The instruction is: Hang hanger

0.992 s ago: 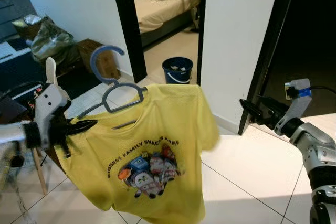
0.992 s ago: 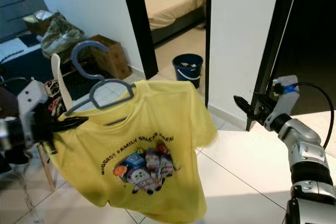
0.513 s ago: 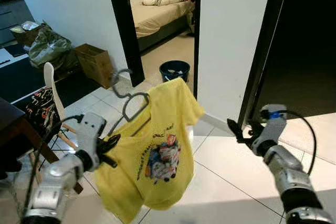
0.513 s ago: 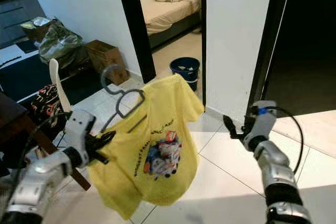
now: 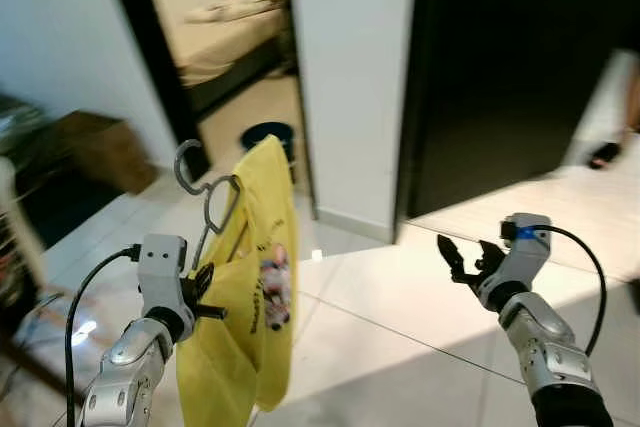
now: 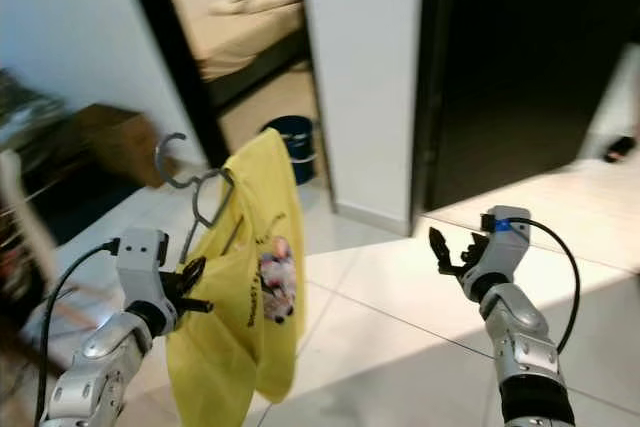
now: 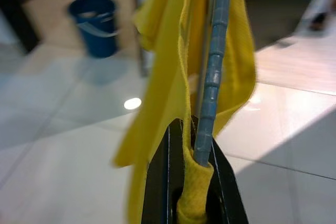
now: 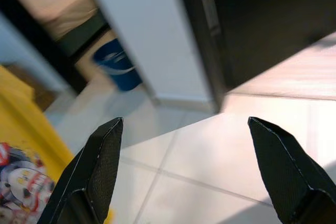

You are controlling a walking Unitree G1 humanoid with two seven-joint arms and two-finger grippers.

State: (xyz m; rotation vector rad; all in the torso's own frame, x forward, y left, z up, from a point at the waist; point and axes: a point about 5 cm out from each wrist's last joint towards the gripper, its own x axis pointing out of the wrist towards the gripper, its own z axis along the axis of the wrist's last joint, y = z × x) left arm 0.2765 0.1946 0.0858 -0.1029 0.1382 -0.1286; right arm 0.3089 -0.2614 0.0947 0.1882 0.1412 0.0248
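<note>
A grey-blue hanger (image 5: 208, 209) carries a yellow T-shirt (image 5: 250, 297) with a cartoon print, now seen almost edge-on. My left gripper (image 5: 205, 297) is shut on the hanger's lower bar and the shirt's shoulder at the lower left. In the left wrist view the hanger bar (image 7: 214, 80) and a fold of yellow cloth (image 7: 195, 182) sit pinched between the fingers. My right gripper (image 5: 462, 260) is held out at the right above the tiles, open and empty; its fingers (image 8: 97, 171) stand wide apart in the right wrist view.
A white wall section (image 5: 350, 87) stands ahead between a bedroom doorway on the left and a dark doorway (image 5: 500, 67) on the right. A blue bucket (image 5: 266, 137) sits on the floor by the bedroom door. A person's foot (image 5: 605, 154) shows at far right. White tiles lie ahead.
The camera has swung to the right, bringing the dark doorway into the middle. The shirt on its hanger has turned from facing me to nearly edge-on. Both grippers keep their opening but have moved lower.
</note>
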